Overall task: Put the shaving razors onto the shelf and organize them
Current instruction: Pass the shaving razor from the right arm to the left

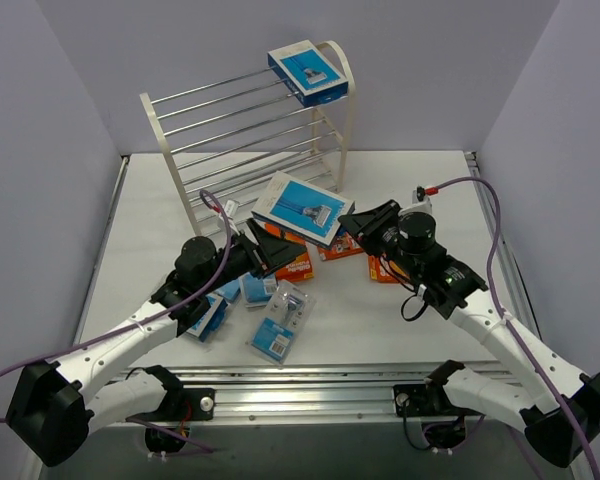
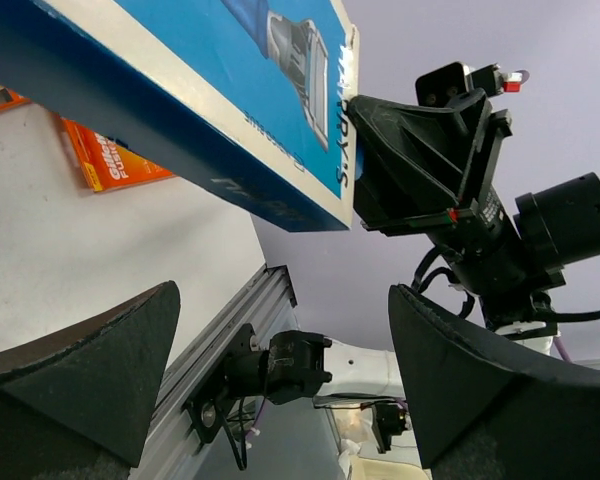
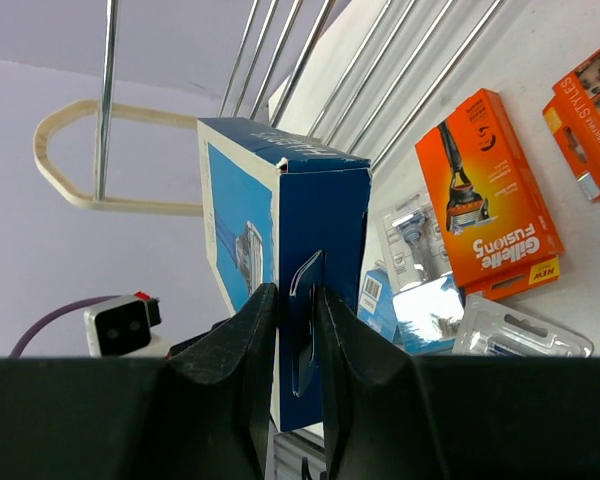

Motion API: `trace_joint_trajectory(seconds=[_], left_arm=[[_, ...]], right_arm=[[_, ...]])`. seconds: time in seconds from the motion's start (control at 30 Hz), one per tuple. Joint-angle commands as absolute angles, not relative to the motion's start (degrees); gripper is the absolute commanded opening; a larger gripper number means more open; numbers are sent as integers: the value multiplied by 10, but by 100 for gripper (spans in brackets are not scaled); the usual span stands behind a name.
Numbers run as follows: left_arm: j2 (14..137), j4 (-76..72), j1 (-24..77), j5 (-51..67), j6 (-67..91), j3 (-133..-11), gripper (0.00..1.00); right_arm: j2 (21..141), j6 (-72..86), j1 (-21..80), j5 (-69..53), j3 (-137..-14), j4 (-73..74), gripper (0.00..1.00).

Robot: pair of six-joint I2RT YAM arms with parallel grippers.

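Observation:
My right gripper (image 1: 354,222) (image 3: 295,295) is shut on the end flap of a blue razor box (image 1: 302,207) (image 3: 300,250) and holds it tilted above the table, in front of the shelf (image 1: 165,140). My left gripper (image 1: 270,246) (image 2: 282,292) stands open just under the box's left end (image 2: 210,90), with nothing between its fingers. A second blue box (image 1: 305,70) lies on the shelf's top tier at the right. Orange packs (image 1: 298,266) (image 3: 485,195) and clear blister packs (image 1: 280,322) (image 3: 420,240) lie on the table below the held box.
The shelf's chrome rods (image 3: 310,60) rise behind the held box. More packs lie by my left arm (image 1: 208,318) and under my right wrist (image 1: 382,268). An aluminium rail (image 1: 310,375) runs along the near table edge, and purple walls close in the sides.

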State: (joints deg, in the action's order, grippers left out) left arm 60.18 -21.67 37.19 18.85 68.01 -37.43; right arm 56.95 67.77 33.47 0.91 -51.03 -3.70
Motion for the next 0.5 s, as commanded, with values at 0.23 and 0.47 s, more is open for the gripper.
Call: trace_joint_trajectory(seconds=[0.23, 0.47], left_arm=[[604, -264, 391, 113, 676, -387, 94], [583, -218, 389, 54, 659, -393, 100]], right_arm=[[553, 705, 385, 44, -509, -98, 0], [527, 721, 408, 54, -479, -95, 0]])
